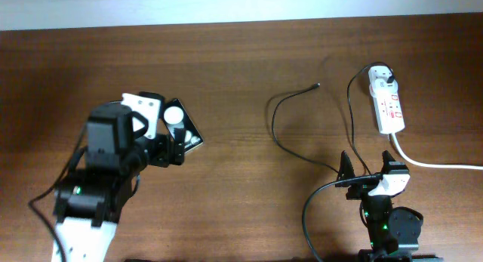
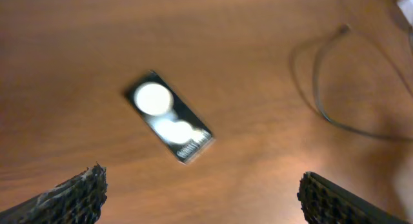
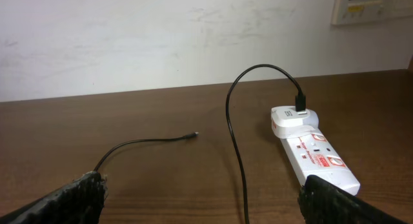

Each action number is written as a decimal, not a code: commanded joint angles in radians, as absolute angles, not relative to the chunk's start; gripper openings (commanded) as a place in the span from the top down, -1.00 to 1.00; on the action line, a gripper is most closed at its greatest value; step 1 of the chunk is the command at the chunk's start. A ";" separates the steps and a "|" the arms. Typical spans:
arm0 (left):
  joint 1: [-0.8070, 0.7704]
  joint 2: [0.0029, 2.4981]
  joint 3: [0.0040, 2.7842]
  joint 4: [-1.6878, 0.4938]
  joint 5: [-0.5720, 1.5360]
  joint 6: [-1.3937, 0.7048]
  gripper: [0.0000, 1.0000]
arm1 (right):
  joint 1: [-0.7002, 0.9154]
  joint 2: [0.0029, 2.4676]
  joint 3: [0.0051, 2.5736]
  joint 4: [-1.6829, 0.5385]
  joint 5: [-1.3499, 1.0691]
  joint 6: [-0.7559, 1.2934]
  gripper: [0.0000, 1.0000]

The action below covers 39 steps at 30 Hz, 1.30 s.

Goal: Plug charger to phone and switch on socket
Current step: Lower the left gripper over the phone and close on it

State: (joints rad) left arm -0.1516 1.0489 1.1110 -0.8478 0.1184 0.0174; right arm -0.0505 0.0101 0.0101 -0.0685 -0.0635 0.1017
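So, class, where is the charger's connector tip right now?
In the overhead view the connector tip lies on the table right of centre, left of the socket and well apart from the phone.

Small glossy black rectangular phone [image 2: 169,117]: flat on brown wood table [image 2: 258,50], set diagonal, two round white reflections on its face, white lettering at one end. Thin black charger cable [image 3: 228,114]: plug head [image 3: 290,119] seated in end of white oblong power strip [image 3: 321,161]; dark connector tip [image 3: 193,134] lies free, well apart from phone.

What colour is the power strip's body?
White with red markings; the socket shows best in the right wrist view.
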 commanded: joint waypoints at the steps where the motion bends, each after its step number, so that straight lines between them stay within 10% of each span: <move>1: -0.156 1.145 1.125 -0.857 0.328 0.011 -0.97 | -0.046 0.004 0.006 -0.075 -0.055 0.101 -0.98; 13: -0.232 1.308 1.163 -0.824 -0.252 -0.591 -0.98 | -0.046 0.004 0.006 -0.075 -0.055 0.101 -0.97; 21: -0.207 1.800 1.717 -1.230 -0.128 -0.591 -0.98 | -0.046 0.004 0.006 -0.075 -0.055 0.101 -0.98; 39: -0.115 2.109 1.700 -1.118 0.026 -0.462 -0.97 | -0.046 0.004 0.006 -0.075 -0.055 0.101 -0.97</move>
State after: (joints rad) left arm -0.1162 2.0644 1.7031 -1.1164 0.0555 -0.4808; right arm -0.0505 0.0101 0.0101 -0.0685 -0.0635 0.1013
